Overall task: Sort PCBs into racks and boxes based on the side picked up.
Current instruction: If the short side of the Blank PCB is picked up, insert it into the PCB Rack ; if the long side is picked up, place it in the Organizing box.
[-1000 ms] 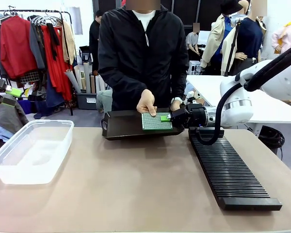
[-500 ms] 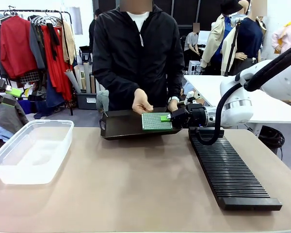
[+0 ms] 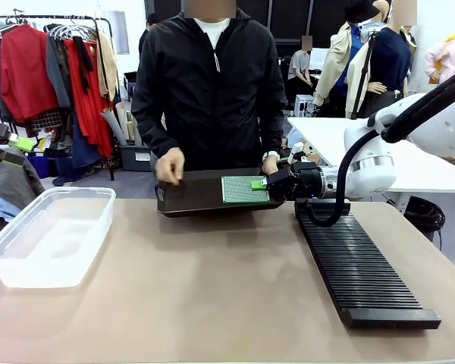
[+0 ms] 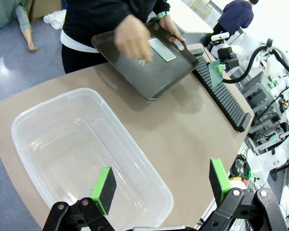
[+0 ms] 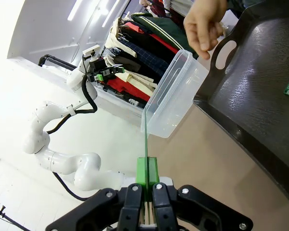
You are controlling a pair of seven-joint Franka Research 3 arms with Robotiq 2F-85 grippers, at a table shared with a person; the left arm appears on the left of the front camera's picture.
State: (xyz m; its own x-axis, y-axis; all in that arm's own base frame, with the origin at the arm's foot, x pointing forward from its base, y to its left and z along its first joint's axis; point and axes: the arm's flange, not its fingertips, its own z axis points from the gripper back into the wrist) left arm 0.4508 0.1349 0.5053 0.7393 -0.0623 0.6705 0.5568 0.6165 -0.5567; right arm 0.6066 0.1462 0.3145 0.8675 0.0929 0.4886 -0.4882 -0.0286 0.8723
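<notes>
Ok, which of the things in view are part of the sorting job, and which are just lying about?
Job: PCB in the shut right gripper; second PCB on the dark tray that the person holds; black slotted rack; clear tub, which the open left gripper faces.
Lying about: clothes rail with garments; white table behind the rack.

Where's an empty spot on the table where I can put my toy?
The big bare tabletop between the clear tub and the black rack, in front of the dark tray. The tub is empty too. It's crowded at the far edge, where the right tool pinches a PCB by the tray.
</notes>
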